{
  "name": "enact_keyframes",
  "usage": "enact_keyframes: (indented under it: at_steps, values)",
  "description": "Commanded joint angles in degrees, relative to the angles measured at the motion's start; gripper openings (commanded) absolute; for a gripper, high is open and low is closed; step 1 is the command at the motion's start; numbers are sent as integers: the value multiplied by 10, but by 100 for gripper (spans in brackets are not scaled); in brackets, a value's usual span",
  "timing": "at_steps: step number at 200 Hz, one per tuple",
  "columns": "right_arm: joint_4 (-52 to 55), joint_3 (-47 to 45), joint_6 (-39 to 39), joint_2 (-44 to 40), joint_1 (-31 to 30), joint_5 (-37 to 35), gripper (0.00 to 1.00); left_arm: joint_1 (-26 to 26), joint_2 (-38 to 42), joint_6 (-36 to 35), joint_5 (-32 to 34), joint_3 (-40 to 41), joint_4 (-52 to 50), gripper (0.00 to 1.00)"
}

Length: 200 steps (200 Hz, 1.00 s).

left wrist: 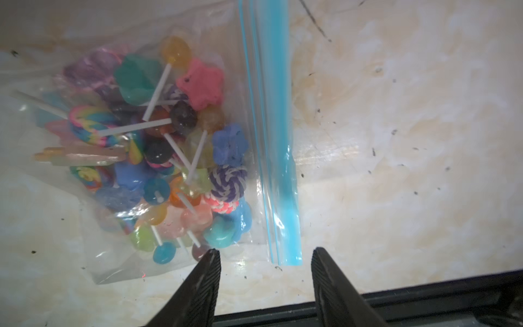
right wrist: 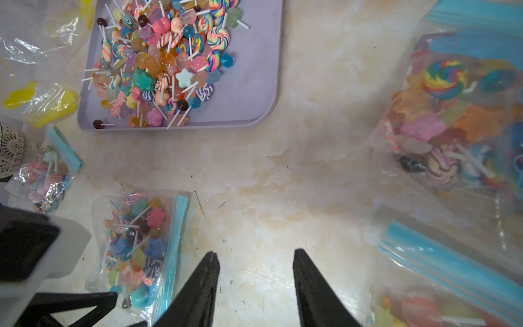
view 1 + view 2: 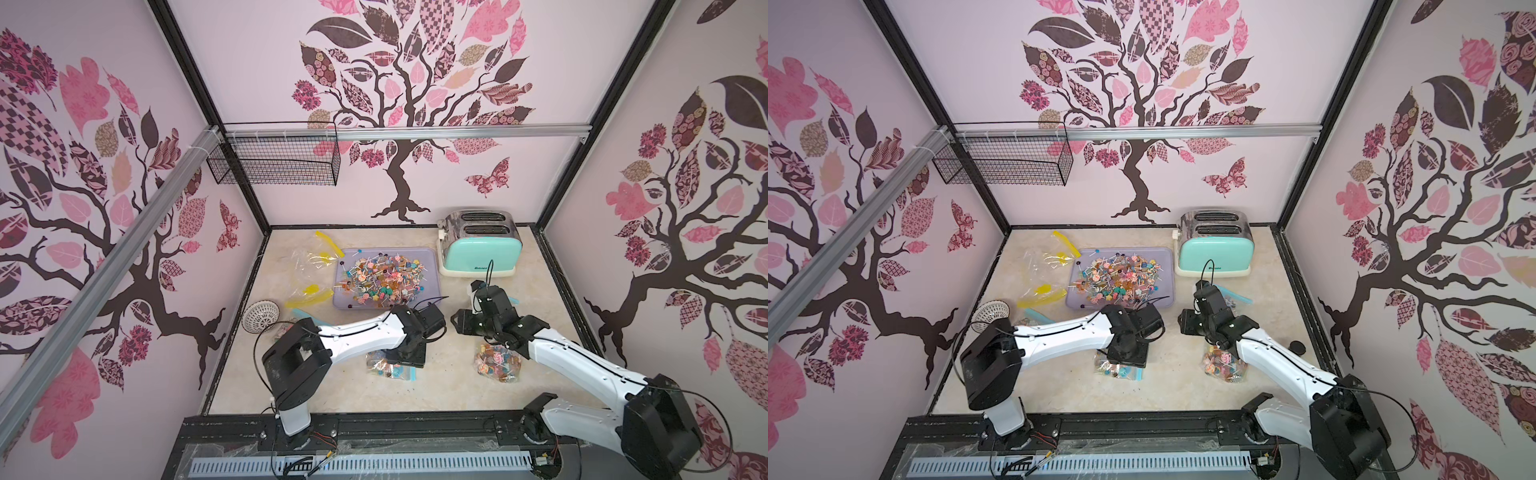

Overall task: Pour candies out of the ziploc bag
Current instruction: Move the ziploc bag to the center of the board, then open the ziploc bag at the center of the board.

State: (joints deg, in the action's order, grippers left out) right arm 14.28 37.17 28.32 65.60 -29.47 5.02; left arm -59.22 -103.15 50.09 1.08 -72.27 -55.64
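While the left gripper [image 1: 266, 254] hangs spread and empty above it, the small clear ziploc bag [image 1: 158, 153] lies flat on the marbled tabletop [image 1: 410, 141], robot-side of the lilac plastic tray [image 3: 432, 282], its blue zip strip [image 1: 271, 141] running straight away from the jaws. The left arm looks nearer; the right gripper [image 2: 256, 254], likewise spread and empty, hovers over bare tabletop. Both top views hide most of the strip under the wrist; the left wrist view bares it and the tiny multi-coloured candies [image 1: 198, 85] inside.
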Motion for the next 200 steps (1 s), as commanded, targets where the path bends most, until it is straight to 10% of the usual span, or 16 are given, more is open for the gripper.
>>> enact_keyframes:
  at_steps: [1, 200]
  values:
    - [22, 11, -16, -10, 0, 16, 45, 3, -5, 22, 10, -15, 1, 54]
    - [-11, -30, 1, -12, 1, 54, 41, 4, -72, 45, 32, -14, 65, 32]
